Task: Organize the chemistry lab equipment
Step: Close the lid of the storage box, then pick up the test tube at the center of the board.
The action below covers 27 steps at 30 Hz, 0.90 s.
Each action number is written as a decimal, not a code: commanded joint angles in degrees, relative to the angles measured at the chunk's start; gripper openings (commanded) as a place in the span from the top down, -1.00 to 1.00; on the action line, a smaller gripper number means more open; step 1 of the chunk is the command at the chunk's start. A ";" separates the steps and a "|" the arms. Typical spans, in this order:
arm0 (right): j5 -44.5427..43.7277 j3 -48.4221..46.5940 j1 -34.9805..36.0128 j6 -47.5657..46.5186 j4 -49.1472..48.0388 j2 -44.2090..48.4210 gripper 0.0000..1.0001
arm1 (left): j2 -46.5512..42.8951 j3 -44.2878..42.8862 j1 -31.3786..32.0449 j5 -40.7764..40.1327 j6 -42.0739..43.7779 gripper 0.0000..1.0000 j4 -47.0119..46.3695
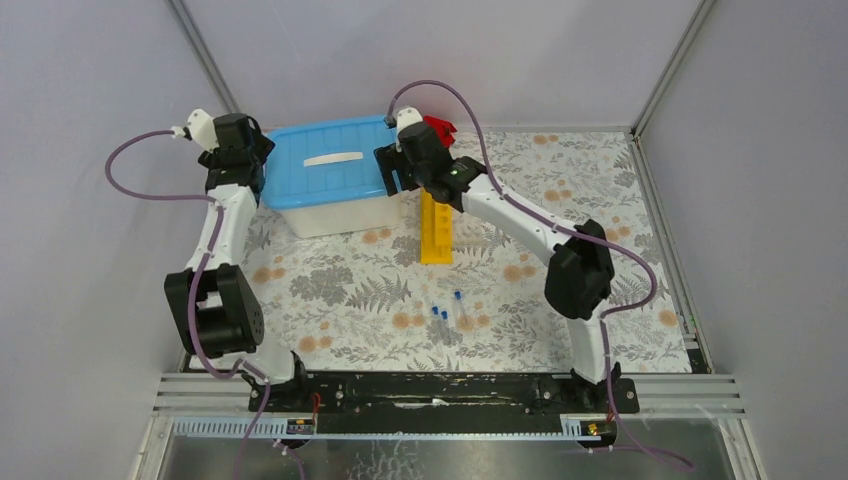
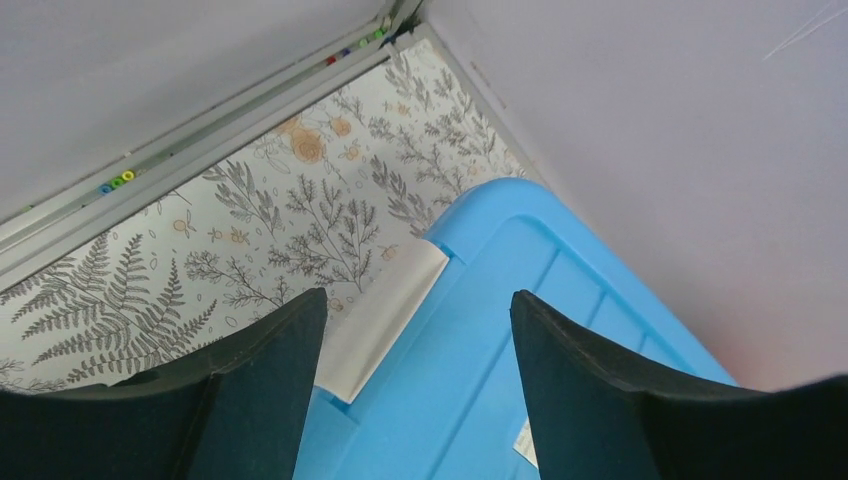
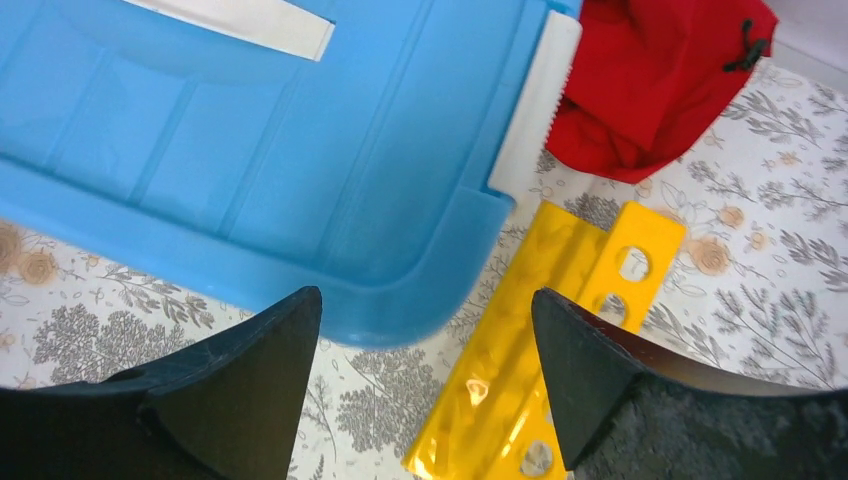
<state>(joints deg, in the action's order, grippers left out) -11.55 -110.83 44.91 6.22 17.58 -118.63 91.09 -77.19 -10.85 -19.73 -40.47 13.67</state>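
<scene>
Both of your jaws stand wide apart with nothing in them, one pair at each end of the white blue-lidded tub (image 1: 335, 190).
Your left jaws hang over the tub's left end, a lid corner showing between them. Your right jaws hang over its near right corner, with the long yellow holed rack (image 3: 540, 340) just right of it. The small blue-capped tubes (image 1: 445, 312) lie loose on the counter (image 1: 330, 290), well apart from both.
</scene>
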 commanded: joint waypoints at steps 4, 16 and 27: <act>-4.88 9.95 0.27 0.77 -4.72 14.48 -0.69 | -7.83 2.86 0.68 -4.13 -1.56 -0.52 0.52; -12.08 37.38 1.28 6.18 2.81 36.63 -0.63 | -24.74 14.12 11.96 0.23 2.94 -0.53 0.02; -15.97 55.10 12.05 18.65 10.80 49.12 -0.25 | -35.70 26.49 43.55 -10.01 -1.49 -0.48 4.98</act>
<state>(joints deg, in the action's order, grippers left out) -23.51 -58.06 52.16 18.26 25.52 -72.77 57.45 -54.02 24.18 -22.33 -39.35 15.88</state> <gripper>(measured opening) 0.653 0.751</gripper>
